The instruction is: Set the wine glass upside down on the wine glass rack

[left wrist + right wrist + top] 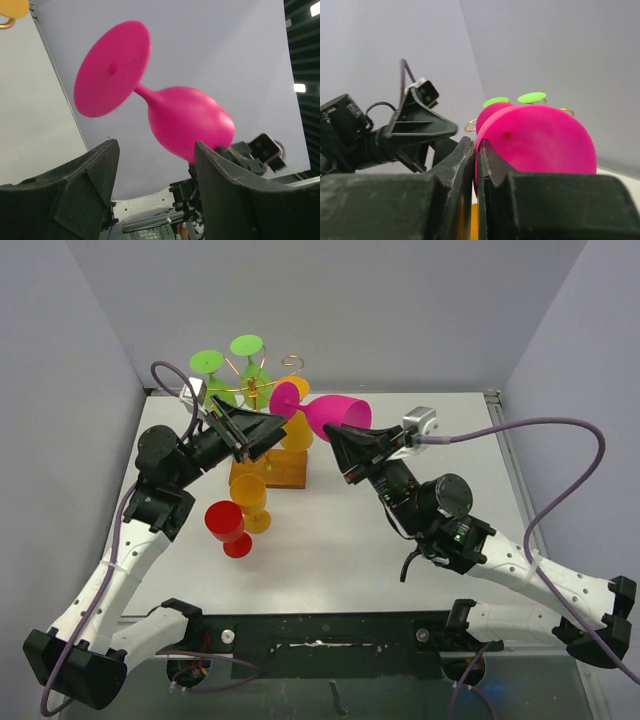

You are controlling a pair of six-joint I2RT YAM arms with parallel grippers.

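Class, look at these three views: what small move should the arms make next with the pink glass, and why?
Probably the left gripper should ease forward until its open jaws straddle the stem. The right gripper holds the wine glass sideways by the bowl, foot toward the wine glass rack, so a handover seems likely.

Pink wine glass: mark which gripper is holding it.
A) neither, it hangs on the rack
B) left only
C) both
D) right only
D: the right gripper has its fingers shut on the bowl rim of the pink wine glass, while the left gripper is open and not gripping it.
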